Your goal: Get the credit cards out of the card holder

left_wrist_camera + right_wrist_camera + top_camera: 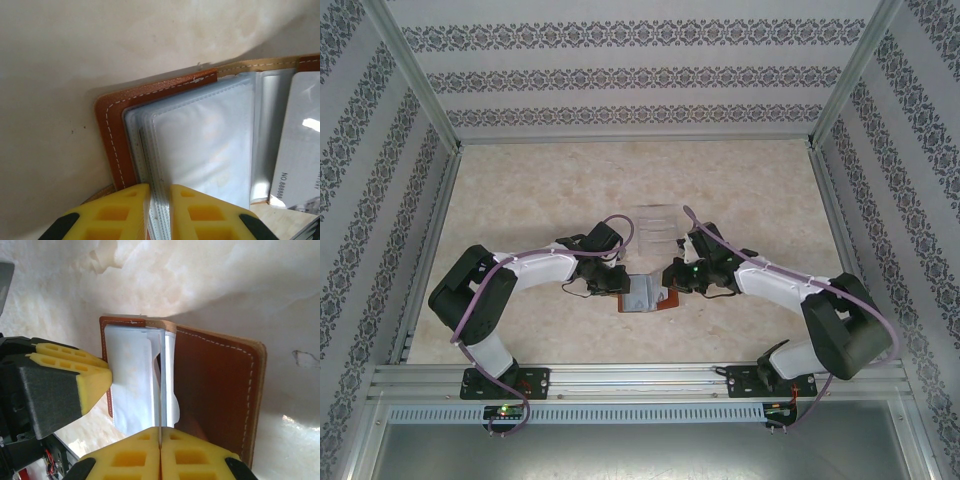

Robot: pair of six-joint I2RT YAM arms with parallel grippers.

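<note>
The reddish-brown leather card holder (645, 297) lies open on the table between my two grippers. In the left wrist view its stitched cover (114, 131) frames a stack of clear sleeves (200, 140), and my left gripper (159, 189) is shut on the near edge of that stack. A pale credit card (300, 145) printed with a number pokes out of a sleeve on the right. In the right wrist view my right gripper (160, 431) is shut on a thin pale card (160, 390) seen edge-on, standing between the sleeves beside the brown cover (215, 385).
A clear acrylic tiered stand (655, 222) stands just behind the holder. My left gripper's yellow finger (85, 376) sits close on the left in the right wrist view. Metal frame rails (620, 378) border the marbled table (540, 190).
</note>
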